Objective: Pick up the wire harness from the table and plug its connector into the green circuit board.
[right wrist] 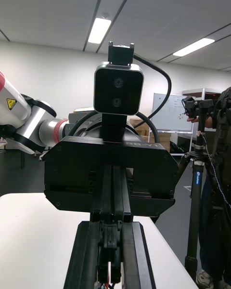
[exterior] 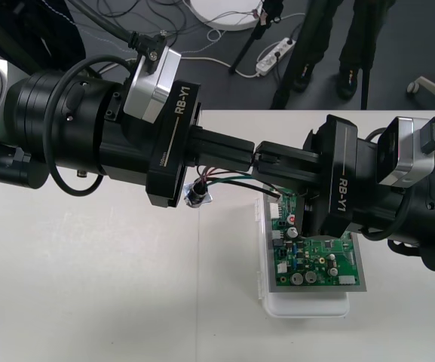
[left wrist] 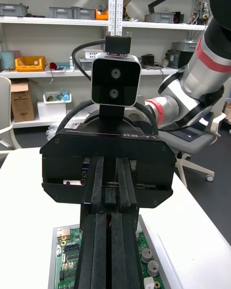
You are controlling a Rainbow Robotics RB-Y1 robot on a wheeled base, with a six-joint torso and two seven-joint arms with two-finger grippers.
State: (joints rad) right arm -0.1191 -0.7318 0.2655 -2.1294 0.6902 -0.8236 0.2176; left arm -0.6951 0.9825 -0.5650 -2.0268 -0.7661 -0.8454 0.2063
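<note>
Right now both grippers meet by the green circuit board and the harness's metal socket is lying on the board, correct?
Not on the board: the front view shows the metal socket off the green circuit board, beside it below the left gripper.

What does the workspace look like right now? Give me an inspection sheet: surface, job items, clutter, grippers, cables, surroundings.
Surface: plain light table.
Job's things: green circuit board on its white base, on the robot's right. The wire harness is beneath the grippers, with its round socket under the left arm's end and its wires running to the board's far edge. Whether the plug is seated cannot be told.
Clutter: nothing seen.
Grippers: left gripper and right gripper meet tip to tip near the board's far edge. Both are shut, with a black part between the right's fingers.
Cables: power strip and loose cables on the floor.
Surroundings: dark floor beyond the table.
</note>
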